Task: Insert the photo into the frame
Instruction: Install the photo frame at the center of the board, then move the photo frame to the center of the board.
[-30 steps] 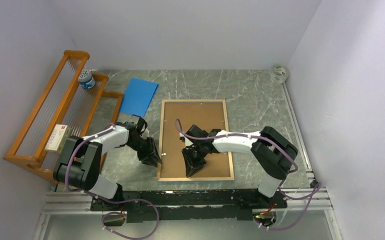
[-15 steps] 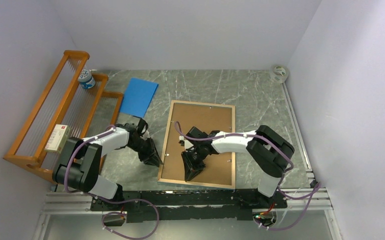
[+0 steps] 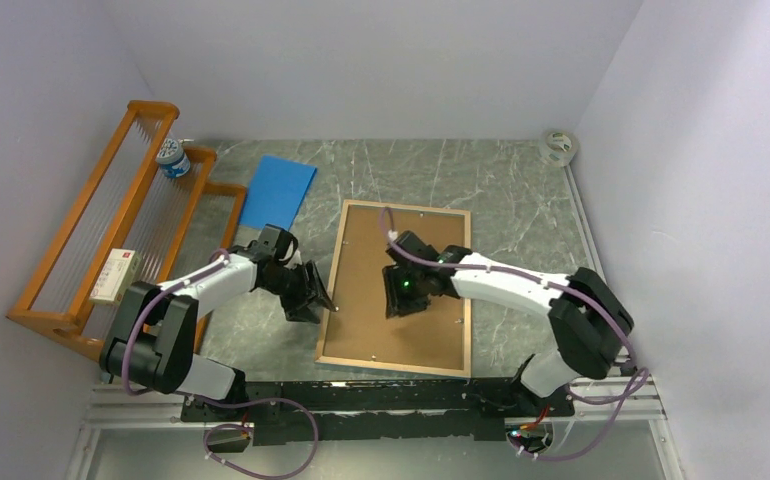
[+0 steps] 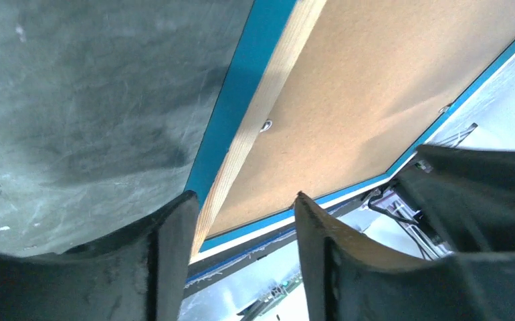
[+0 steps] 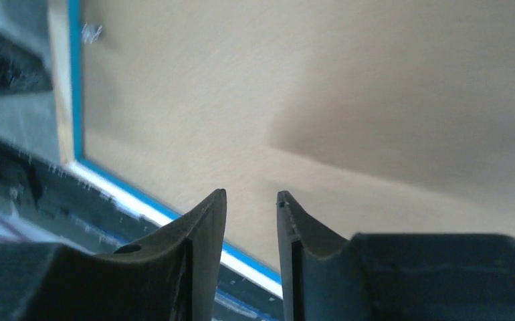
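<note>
Arms (image 3: 223,281) bend inward toward face-down frame (image 3: 391,345).

Top view evenly lit from overhead, soft, no glare, shadows only faint. Left wrist view fairly sharp; soft dark shadow on the counter (image 4: 74,134) up-left of the left pincer (image 4: 245,200), whites blown out to its right. Right wrist view blurred; broad shadow across the backing board (image 5: 375,100) ahead of the right pincer (image 5: 251,195), pincer itself dark, underexposed
</note>
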`<state>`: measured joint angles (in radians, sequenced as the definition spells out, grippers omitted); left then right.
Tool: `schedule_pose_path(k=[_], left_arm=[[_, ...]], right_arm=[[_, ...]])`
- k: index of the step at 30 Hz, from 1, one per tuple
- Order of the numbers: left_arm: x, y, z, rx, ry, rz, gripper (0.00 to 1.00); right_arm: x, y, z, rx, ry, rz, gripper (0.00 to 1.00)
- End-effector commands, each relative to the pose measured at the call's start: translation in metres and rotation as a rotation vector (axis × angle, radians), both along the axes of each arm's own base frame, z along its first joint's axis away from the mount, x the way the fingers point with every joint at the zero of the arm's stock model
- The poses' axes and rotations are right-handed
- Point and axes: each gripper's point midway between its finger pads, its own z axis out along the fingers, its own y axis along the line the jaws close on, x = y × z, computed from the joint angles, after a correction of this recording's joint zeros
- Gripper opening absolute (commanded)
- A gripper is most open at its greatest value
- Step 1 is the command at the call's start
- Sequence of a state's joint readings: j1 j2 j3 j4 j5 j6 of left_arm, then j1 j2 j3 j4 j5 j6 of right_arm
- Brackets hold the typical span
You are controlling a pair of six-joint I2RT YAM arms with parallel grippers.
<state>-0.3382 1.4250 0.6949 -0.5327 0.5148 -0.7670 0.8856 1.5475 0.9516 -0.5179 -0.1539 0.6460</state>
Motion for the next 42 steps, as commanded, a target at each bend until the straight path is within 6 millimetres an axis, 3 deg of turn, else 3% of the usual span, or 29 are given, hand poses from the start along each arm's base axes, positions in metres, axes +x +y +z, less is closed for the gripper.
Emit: schedule_pose_path(k=[1,4,7,10,16,22,28,37,42], left_arm=[[0.026,-0.005,0.015,0.0,-0.114,-0.005,0.63],[0.036,-0.005,0.019,0.01,-0.148,-0.009,0.7],[0.048,-0.006,0.02,0.023,-0.175,-0.017,0.75],[0.061,-0.006,0.018,0.043,-0.187,-0.024,0.76],[0.089,-0.005,0.009,0.095,-0.2,-0.044,0.77],[0.103,-0.01,0.005,0.085,-0.222,-0.122,0.76],[0.109,-0.02,0.005,0.036,-0.234,-0.167,0.68],[0.125,-0.042,0.015,-0.088,-0.29,-0.221,0.56],[0.136,-0.046,0.018,-0.095,-0.322,-0.226,0.57]], right_arm=[[0.055,-0.067,0.017,-0.169,-0.155,-0.305,0.4],[0.073,-0.118,0.018,-0.229,-0.159,-0.502,0.5],[0.084,-0.17,0.02,-0.274,-0.165,-0.695,0.66],[0.086,-0.194,0.016,-0.293,-0.156,-0.765,0.75],[0.09,-0.189,-0.005,-0.235,-0.057,-0.741,0.75],[0.097,-0.172,-0.017,-0.158,-0.006,-0.694,0.75],[0.102,-0.15,-0.029,-0.083,0.064,-0.626,0.6],[0.156,-0.145,-0.01,-0.094,-0.057,-0.609,0.43],[0.19,-0.146,-0.001,-0.125,-0.127,-0.614,0.43]])
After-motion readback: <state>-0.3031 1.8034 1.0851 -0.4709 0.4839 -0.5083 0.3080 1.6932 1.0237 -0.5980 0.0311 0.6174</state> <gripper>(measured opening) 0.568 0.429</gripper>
